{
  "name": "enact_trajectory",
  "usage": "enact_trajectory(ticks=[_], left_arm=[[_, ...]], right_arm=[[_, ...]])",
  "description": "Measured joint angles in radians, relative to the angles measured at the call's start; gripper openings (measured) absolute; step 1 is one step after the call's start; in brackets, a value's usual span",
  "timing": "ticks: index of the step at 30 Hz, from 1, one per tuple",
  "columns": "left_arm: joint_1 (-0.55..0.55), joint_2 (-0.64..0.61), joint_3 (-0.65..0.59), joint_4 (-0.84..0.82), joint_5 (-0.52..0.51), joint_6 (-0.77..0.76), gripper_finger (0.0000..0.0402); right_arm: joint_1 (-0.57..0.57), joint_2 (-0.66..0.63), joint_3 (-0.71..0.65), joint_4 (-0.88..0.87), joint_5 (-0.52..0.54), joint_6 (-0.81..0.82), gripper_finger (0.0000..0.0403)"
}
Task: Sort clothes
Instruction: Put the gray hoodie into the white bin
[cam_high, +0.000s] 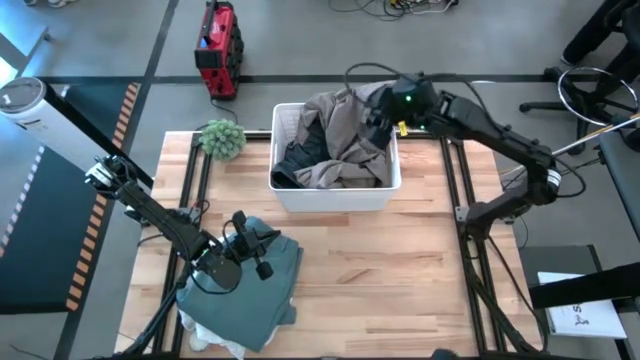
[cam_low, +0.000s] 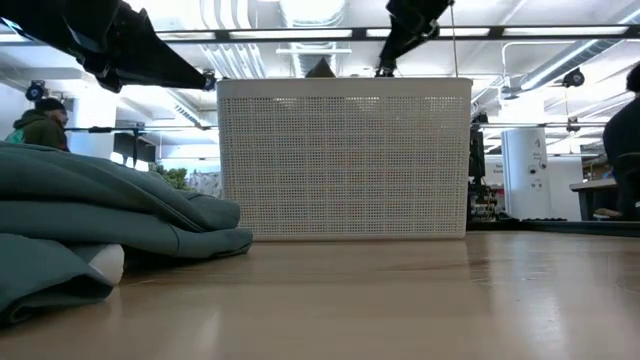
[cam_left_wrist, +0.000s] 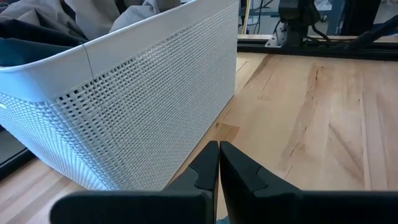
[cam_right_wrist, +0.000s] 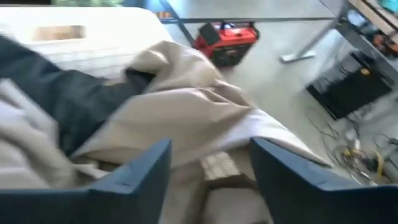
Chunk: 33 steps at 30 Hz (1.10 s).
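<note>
The tan and dark grey piece (cam_high: 345, 135) lies heaped in the white bin (cam_high: 335, 195) at the table's far middle. My right gripper (cam_high: 378, 125) is open over the bin's right part, pointing down at the tan cloth (cam_right_wrist: 186, 106). The grey-green piece (cam_high: 255, 290) lies folded at the table's near left, on top of a white piece (cam_high: 205, 335). My left gripper (cam_high: 258, 245) is shut and empty well above the grey-green piece's far edge, facing the bin (cam_left_wrist: 143, 106). No plaid shirt shows. My right gripper (cam_right_wrist: 211, 171) has its open fingers (cam_right_wrist: 140, 174) on either side of a raised fold of the tan cloth (cam_right_wrist: 211, 134), coming from above. I cannot tell whether they touch it.
A small green spiky plant (cam_high: 222, 138) stands left of the bin. A red device (cam_high: 217, 50) sits on the floor beyond the table. Bare wood lies in front of the bin and to the right (cam_high: 400, 280). People show in the room behind (cam_low: 40, 120).
</note>
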Motion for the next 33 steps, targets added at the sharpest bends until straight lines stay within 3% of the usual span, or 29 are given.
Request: enact_trajectory(ticks=[6,12,16,22,28,33], left_arm=[[0.000,-0.001,0.000,0.000,0.005,0.006,0.0000],[0.000,-0.005,0.000,0.000,0.032,0.022,0.0000],[0.000,-0.006,0.000,0.000,0.032,0.022,0.0000],[0.000,-0.006,0.000,0.000,0.032,0.023,0.0000],[0.000,-0.006,0.000,0.000,0.032,0.023,0.0000],[0.000,-0.006,0.000,0.000,0.032,0.023,0.0000]], right_arm=[[-0.117,0.041,0.000,-0.008,0.000,-0.016,0.0266],[-0.202,0.115,0.000,-0.011,-0.065,-0.048,0.0272],[-0.215,0.159,0.000,-0.007,-0.068,-0.083,0.0215],[-0.200,0.182,-0.001,0.023,-0.133,-0.117,0.0024],[-0.119,0.155,-0.001,0.012,-0.322,-0.057,0.0002],[0.024,0.136,-0.001,0.013,-0.368,-0.001,0.0000]])
